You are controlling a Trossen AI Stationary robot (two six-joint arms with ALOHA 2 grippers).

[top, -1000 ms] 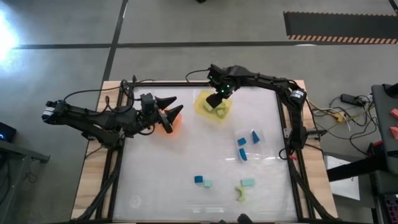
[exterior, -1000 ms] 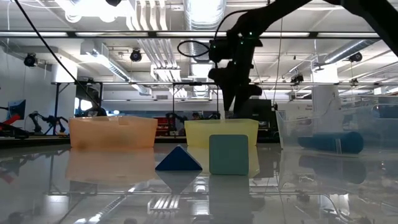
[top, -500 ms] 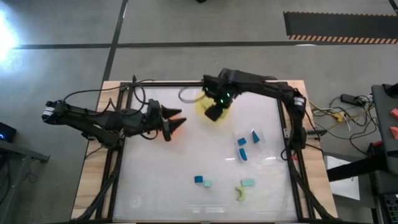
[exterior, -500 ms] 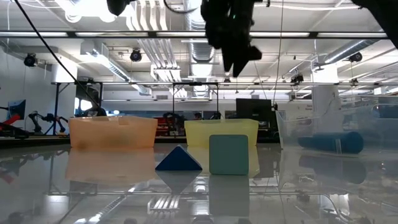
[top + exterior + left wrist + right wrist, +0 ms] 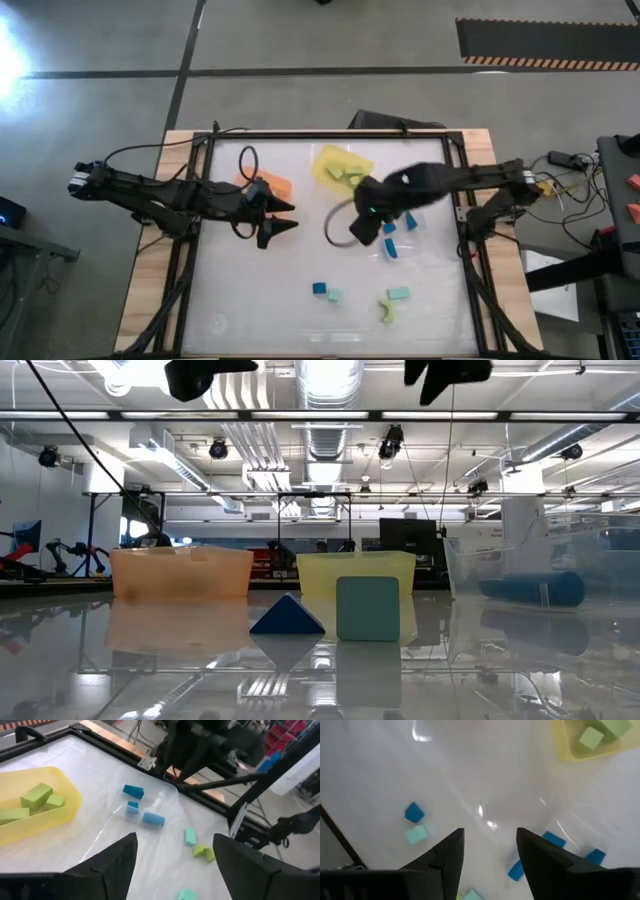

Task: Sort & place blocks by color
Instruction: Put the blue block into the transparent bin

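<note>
Both grippers are open and hold nothing. My left gripper (image 5: 285, 217) (image 5: 175, 840) hovers near the orange tray (image 5: 272, 187). My right gripper (image 5: 365, 228) (image 5: 490, 832) hovers over the table's middle, between the yellow tray (image 5: 340, 167) and the clear tray (image 5: 400, 235). Yellow-green blocks (image 5: 36, 796) lie in the yellow tray, blue blocks (image 5: 132, 791) in the clear tray. Resting loose on the table toward its near edge are a blue cube (image 5: 319, 288), two mint blocks (image 5: 334, 295) (image 5: 398, 294) and a yellow-green arch (image 5: 388, 312).
The three trays stand in the table's far half: orange left, yellow middle, clear right. In the low view a blue wedge (image 5: 287, 616) and a mint cube (image 5: 368, 608) stand before the yellow tray (image 5: 355, 570). Bare tabletop lies at the near left. A dark frame edges the table.
My right gripper has risen out of the yellow tray and swung toward the near edge and slightly right, still moving beside the clear tray. My left gripper has moved from over the orange tray toward the near edge. No block has visibly shifted.
</note>
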